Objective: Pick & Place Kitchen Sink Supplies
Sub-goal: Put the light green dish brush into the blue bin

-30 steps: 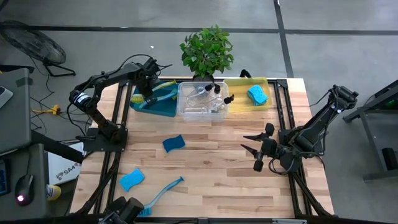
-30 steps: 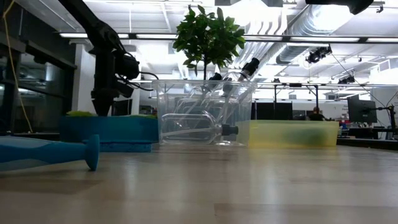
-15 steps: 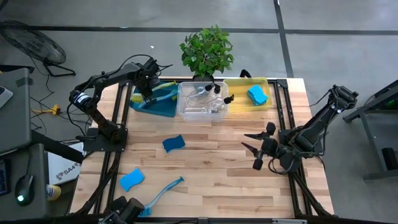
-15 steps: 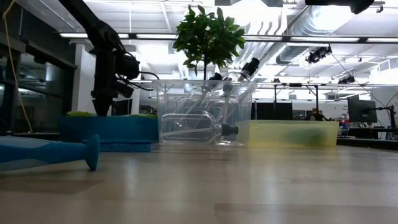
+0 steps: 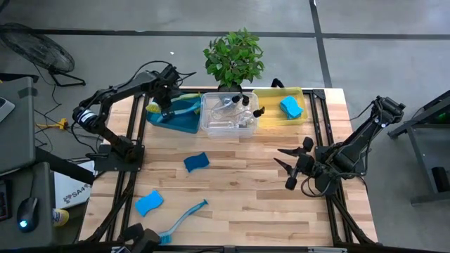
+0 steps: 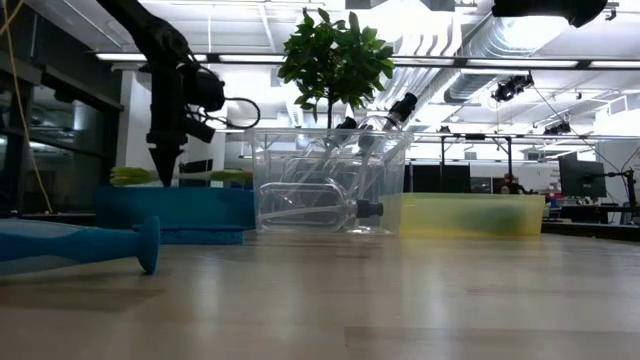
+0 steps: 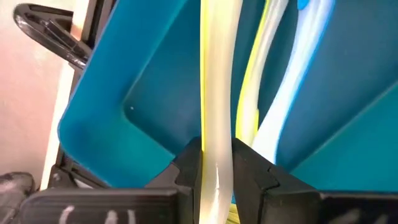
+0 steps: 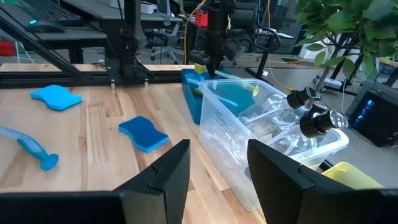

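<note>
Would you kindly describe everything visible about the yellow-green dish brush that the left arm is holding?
The long-handled yellow-green plastic dish brush is clamped between the left gripper's dark fingers, which grip its pale, glossy, translucent-looking handle. It hangs over the open teal plastic bin at the table's far left corner, roughly level in the low view. Beside it in the bin lies a blue-handled brush. Whether it touches the bin is unclear.
</note>
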